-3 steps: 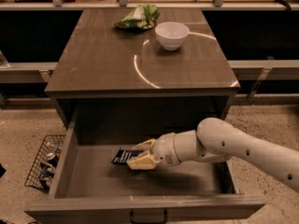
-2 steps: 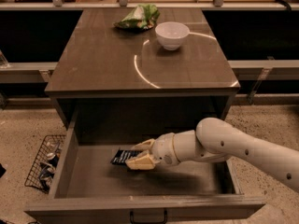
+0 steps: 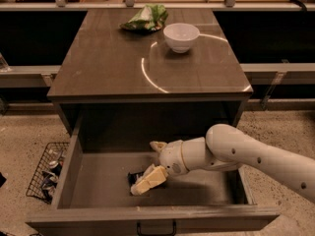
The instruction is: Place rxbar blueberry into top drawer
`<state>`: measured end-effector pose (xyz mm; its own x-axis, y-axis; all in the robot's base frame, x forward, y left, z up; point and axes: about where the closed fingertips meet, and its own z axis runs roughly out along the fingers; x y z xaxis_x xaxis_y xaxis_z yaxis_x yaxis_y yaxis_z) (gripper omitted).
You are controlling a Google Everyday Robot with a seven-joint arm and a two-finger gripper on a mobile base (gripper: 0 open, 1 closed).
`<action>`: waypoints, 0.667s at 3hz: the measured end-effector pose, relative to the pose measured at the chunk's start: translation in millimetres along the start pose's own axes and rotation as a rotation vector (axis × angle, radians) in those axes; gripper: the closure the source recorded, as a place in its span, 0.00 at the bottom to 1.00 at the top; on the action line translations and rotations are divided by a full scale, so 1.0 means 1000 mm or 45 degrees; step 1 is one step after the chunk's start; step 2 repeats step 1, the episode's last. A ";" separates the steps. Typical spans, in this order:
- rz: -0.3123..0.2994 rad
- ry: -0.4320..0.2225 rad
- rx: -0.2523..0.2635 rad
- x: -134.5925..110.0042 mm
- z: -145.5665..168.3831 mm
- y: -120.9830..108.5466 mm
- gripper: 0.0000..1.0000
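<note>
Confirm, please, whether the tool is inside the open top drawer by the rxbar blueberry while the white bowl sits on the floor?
No: the camera view shows the white bowl on the tabletop, not the floor. The tool is inside the open top drawer by the rxbar blueberry.

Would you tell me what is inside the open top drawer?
The open gripper reaches into the top drawer, over the rxbar blueberry lying on its floor. The lower finger covers much of the bar.
</note>
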<state>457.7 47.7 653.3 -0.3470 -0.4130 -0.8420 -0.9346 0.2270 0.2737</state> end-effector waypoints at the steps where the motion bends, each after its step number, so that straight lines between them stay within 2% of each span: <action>1: 0.000 0.000 0.000 0.000 0.000 0.000 0.00; 2: 0.000 0.000 0.000 0.000 0.000 0.000 0.00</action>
